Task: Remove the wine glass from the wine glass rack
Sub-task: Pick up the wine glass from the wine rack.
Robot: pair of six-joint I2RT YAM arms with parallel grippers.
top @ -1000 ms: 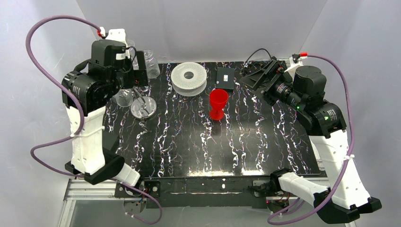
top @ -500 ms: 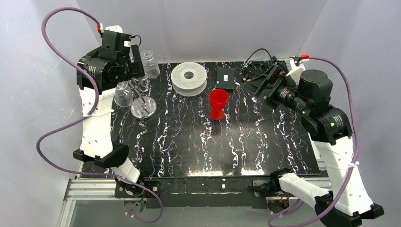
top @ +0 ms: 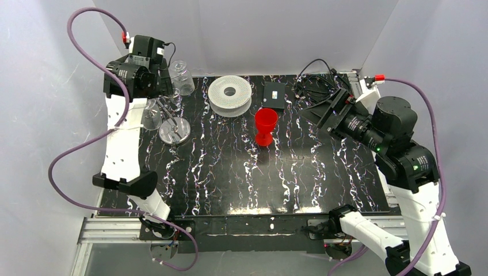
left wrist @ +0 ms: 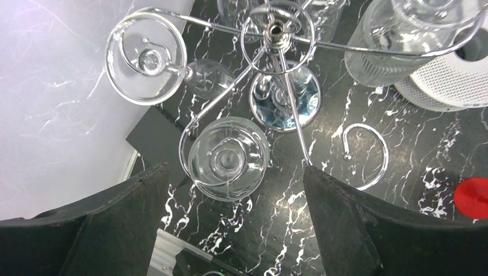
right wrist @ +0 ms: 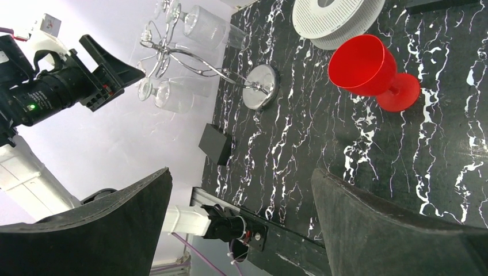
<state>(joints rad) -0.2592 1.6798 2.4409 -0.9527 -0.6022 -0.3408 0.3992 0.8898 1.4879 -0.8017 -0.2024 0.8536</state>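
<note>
A wine glass (top: pixel 151 118) is hanging on the wine glass rack (top: pixel 174 131) at the counter's (top: pixel 230 172) far left corner, and a second glass (top: pixel 183 77) is hanging behind it. The left gripper (top: pixel 166 87) is hovering right above the rack, while the right gripper (top: pixel 318 112) is sitting well apart, so the left arm is the nearer.

From the left wrist, the gripper (left wrist: pixel 234 172) is standing wide and holding nothing. One glass (left wrist: pixel 228 158) is hanging straight below, between the fingers, foot up and long axis vertical. Two glasses are showing whole, more glass is crowding the top edge uncounted, and one hook (left wrist: pixel 362 155) is hanging bare.

From the right wrist, that gripper (right wrist: pixel 241 218) is also gaping wide and empty, and one rack (right wrist: pixel 260 86), one red cup (right wrist: pixel 368 66) and one white spool (right wrist: pixel 334 17) are showing.
</note>
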